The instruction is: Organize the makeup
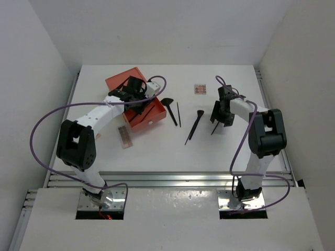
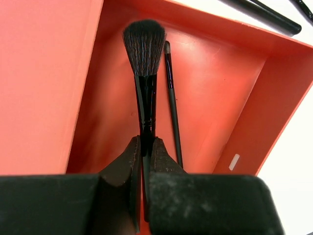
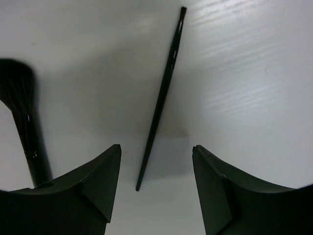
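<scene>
My left gripper (image 2: 145,147) is shut on the handle of a fluffy black brush (image 2: 144,49) and holds it over the open orange drawer (image 2: 215,73), where a thin black brush (image 2: 172,98) lies. In the top view the left gripper (image 1: 137,103) is over the orange box (image 1: 123,79). My right gripper (image 3: 156,152) is open, its jaws either side of a thin black stick (image 3: 161,98) lying on the table; it shows at the right in the top view (image 1: 219,121). A fluffy brush (image 3: 22,112) lies left of it.
On the white table lie a fan-headed brush (image 1: 168,104), a thin stick (image 1: 178,114), a long brush (image 1: 194,125), a pink-brown palette (image 1: 199,89) at the back and another palette (image 1: 124,136) in front of the box.
</scene>
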Robot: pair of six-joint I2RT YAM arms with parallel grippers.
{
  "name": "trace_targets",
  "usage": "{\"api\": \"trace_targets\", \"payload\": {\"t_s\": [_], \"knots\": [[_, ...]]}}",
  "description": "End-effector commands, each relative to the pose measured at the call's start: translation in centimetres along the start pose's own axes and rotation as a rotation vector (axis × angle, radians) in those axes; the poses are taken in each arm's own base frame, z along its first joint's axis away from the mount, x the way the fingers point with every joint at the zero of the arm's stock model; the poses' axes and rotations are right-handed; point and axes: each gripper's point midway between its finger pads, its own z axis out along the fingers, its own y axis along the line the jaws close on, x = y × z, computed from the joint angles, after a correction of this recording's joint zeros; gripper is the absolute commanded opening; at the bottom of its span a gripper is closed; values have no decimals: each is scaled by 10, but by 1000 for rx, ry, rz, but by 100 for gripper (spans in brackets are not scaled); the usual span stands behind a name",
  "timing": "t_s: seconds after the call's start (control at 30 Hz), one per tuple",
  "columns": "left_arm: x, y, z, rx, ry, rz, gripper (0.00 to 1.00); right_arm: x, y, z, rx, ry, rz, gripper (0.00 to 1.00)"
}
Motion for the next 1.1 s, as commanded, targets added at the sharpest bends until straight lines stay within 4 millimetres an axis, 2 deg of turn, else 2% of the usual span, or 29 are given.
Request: {"api": "trace_targets", "payload": {"t_s": [0.0,0.03,0.07,0.13,0.17,0.3,0.43,0.53,0.57,0.63,0.67,0.7,0.73,0.83,0.87,0.9,1.0,1.03,1.07], "knots": [[-14,4,-14,-27,-54,-2,1,-19,11,3,-16,-21,26,61],[-13,5,-14,-35,-51,-2,6,-18,11,7,-7,-7,30,61],[-13,6,-14,-35,-51,-2,16,-16,11,11,-3,6,27,61],[-9,10,-15,-46,-36,-9,21,-15,9,13,20,31,33,60],[-9,9,-15,-46,-36,-20,35,-10,6,18,41,50,32,58],[-17,12,-23,-54,-58,-19,47,-5,-4,20,102,65,45,57],[-36,14,-38,-50,-108,-38,48,3,-7,30,124,106,30,52],[-57,19,-53,-66,-161,-58,48,7,-10,34,129,136,37,45],[-69,25,-63,-73,-201,-78,48,8,-9,34,125,145,44,35],[-77,32,-71,-86,-222,-102,49,13,-10,36,127,161,45,21],[-89,36,-79,-95,-256,-111,51,15,-13,36,134,170,57,16],[-93,43,-84,-107,-270,-130,51,18,-15,37,142,178,63,6],[-96,52,-89,-124,-284,-163,52,19,-16,35,144,180,65,1],[-102,68,-87,-157,-289,-192,52,17,-23,32,152,161,81,0],[-103,81,-89,-201,-288,-205,52,16,-23,28,145,152,70,0],[-98,90,-82,-224,-267,-217,52,13,-24,26,145,140,75,0],[-95,117,-80,-296,-261,-276,52,2,-13,7,108,73,96,0],[-88,121,-69,-295,-234,-283,52,-5,-15,5,97,49,125,0],[-85,134,-69,-333,-228,-311,52,-17,-11,-14,62,-12,158,0]]}}
